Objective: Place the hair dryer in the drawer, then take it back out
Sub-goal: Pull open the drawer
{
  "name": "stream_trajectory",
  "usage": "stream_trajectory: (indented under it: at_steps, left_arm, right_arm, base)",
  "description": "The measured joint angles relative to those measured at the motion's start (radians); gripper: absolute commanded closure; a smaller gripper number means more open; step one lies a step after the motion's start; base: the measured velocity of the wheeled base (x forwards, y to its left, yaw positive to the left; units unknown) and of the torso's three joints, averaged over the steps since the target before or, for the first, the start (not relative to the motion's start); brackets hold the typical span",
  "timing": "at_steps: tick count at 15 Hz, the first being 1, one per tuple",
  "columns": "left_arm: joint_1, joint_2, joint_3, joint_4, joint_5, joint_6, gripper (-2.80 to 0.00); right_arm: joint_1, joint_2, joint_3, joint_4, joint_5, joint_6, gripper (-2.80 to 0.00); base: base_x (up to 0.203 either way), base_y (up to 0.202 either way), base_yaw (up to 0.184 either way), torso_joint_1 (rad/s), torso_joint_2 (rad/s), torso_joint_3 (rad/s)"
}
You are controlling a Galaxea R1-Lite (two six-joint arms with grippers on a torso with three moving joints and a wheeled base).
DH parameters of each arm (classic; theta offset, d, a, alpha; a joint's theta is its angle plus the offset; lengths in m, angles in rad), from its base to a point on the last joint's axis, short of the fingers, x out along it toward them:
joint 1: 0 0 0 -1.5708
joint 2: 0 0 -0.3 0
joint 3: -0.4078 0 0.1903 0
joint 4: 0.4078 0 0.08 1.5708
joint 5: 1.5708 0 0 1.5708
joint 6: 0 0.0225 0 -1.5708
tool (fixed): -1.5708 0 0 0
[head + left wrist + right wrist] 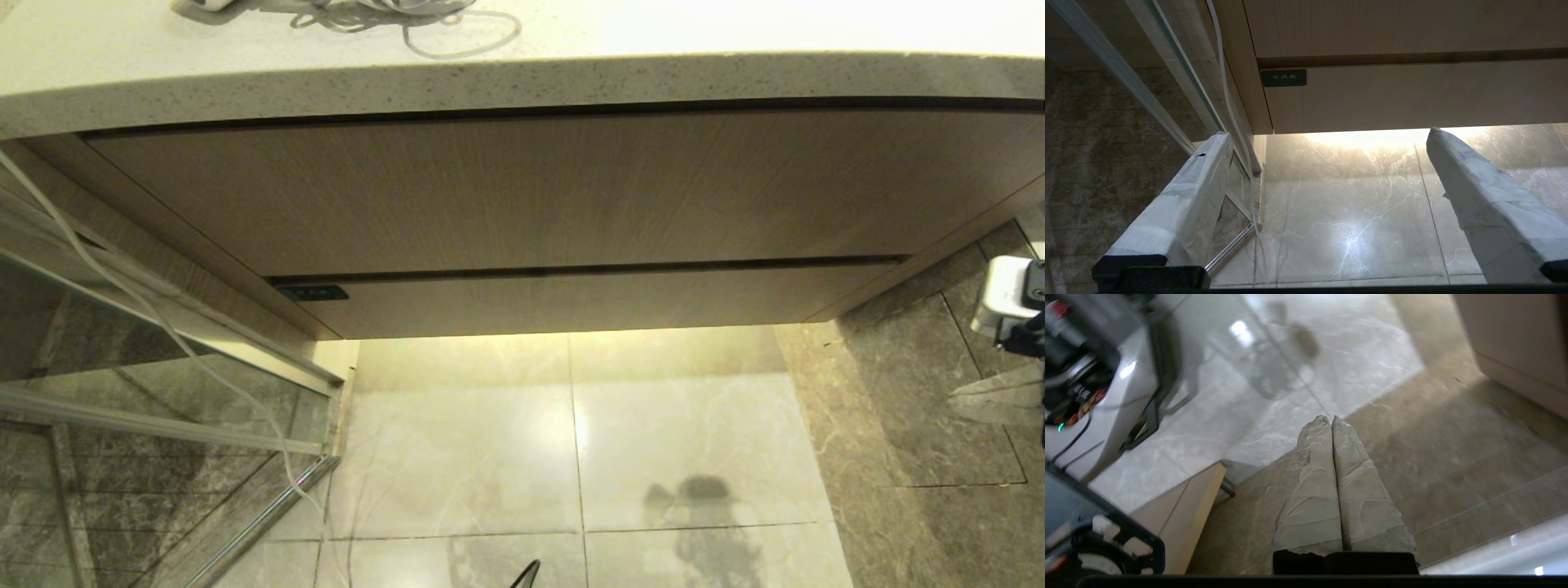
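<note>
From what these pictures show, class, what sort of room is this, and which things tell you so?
Probably a bathroom: a speckled stone countertop over wood-grain vanity drawers, glossy marble floor tiles, and a glass panel in a metal frame, like a shower screen.

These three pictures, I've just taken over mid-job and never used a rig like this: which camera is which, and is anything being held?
The wide picture comes from the robot's head, looking down at a vanity: a pale countertop above wood-grain fronts, with the low drawer shut. At the counter's far edge lies a loose white cord; whether the hair dryer is there cannot be told.

The other two come from cameras on the wrists, behind the fingers. The left gripper stands open and empty above the floor tiles, facing the drawer's dark label. The right gripper is shut on nothing, pointing at the floor; in the head view only part of that arm shows at the right edge. Nothing is held.
</note>
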Motion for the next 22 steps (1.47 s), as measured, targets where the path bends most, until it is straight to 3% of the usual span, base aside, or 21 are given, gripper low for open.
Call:
stream_trajectory:
  at_steps: [3,6,17,22]
  left_arm:
    - [0.000,0.000,0.000,0.001,0.000,0.000,-2.80]
    - [0.000,0.000,0.000,0.000,0.000,0.000,-2.80]
    - [0.000,0.000,0.000,0.001,0.000,0.000,-2.80]
    - [0.000,0.000,0.000,0.000,0.000,0.000,-2.80]
  right_arm:
    - [0.009,0.068,0.021,-0.042,0.076,-0.091,0.00]
    - [0.039,0.155,0.018,-0.131,0.129,-0.130,0.00]
    - [0.067,0.359,-0.080,-0.150,0.203,-0.090,0.00]
    - [0.075,0.403,-0.103,-0.159,0.226,-0.117,0.00]
  base:
    - [0.000,0.000,0.000,0.000,0.00,0.000]
    - [0.000,0.000,0.000,0.000,0.00,0.000]
    - [0.000,0.000,0.000,0.000,0.00,0.000]
    - [0.000,0.000,0.000,0.000,0.00,0.000]
